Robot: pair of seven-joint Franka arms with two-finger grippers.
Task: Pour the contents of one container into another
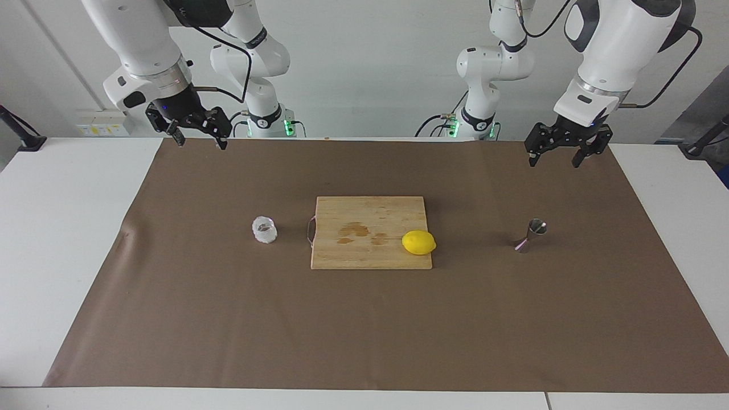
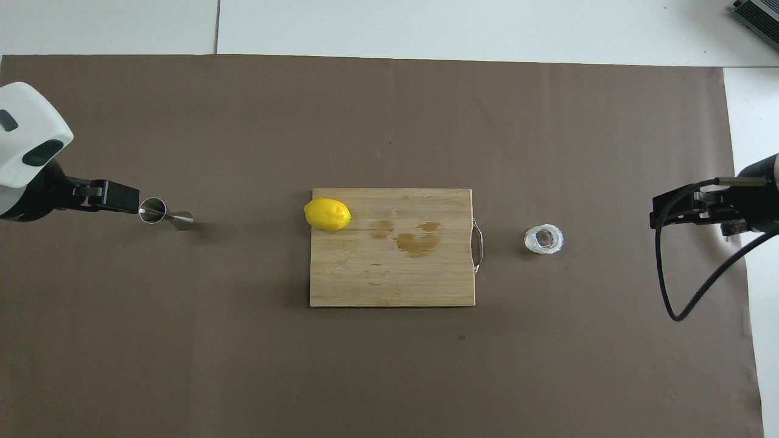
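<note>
Board (image 1: 370, 228) with lemon (image 1: 418, 242) between tumbler (image 1: 265, 230) and jigger (image 1: 531, 234) — both pincers (image 1: 198, 135) (image 1: 560, 152) released.

glass (image 1: 264, 229) upright | jigger (image 1: 531, 235) upright | both hands raised, open
</note>
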